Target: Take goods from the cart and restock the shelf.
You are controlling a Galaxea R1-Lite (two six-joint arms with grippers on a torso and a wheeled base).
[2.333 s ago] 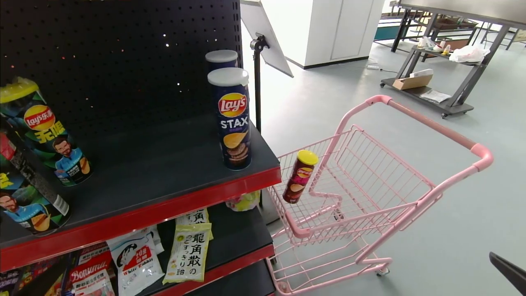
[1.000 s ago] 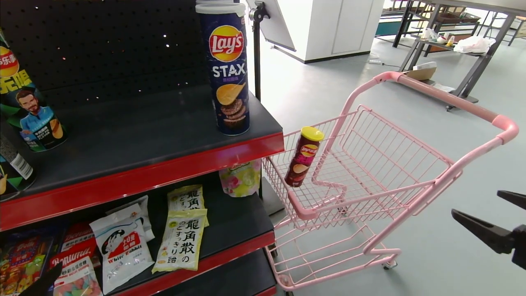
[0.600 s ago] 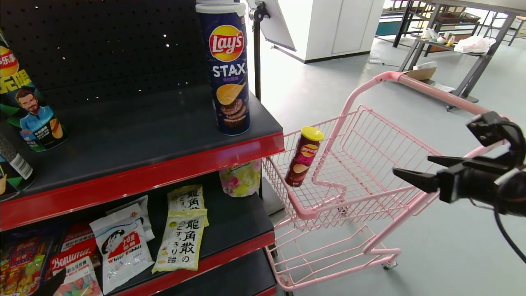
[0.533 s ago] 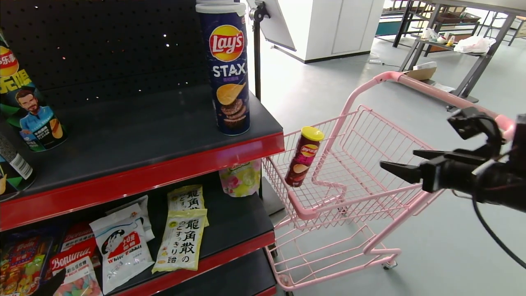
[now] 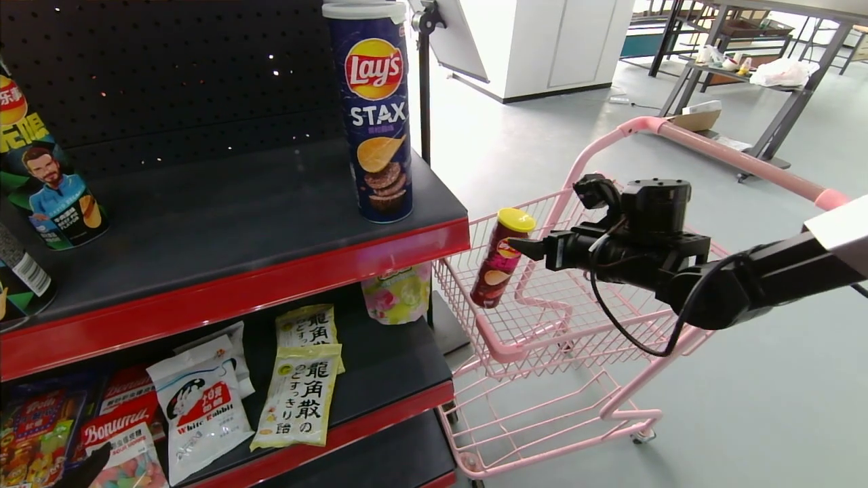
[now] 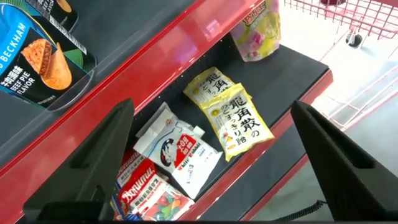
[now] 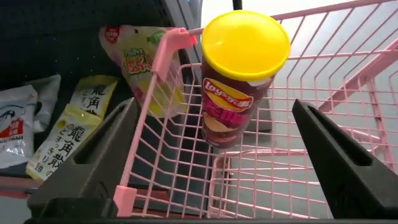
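Maroon chip can (image 5: 497, 261), yellow lid, stands tilted in cart (image 5: 732, 160) basket, leaning in corner nearest shelf (image 5: 271, 274). Right gripper (image 7: 212, 107) level with can's upper half, jaws spread wide, one either side (contact cannot be confirmed). Tall blue can (image 5: 377, 122) upright on upper shelf board, cart-side end. Left gripper (image 6: 212, 106) low before lower shelf, jaws spread, yellow snack bag (image 6: 239, 121) beneath

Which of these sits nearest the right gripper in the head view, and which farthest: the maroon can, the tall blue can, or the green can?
1. maroon can, in the pink cart, right at the right gripper.
2. tall blue can, at the upper shelf's right end.
3. green can, at that shelf's far left.
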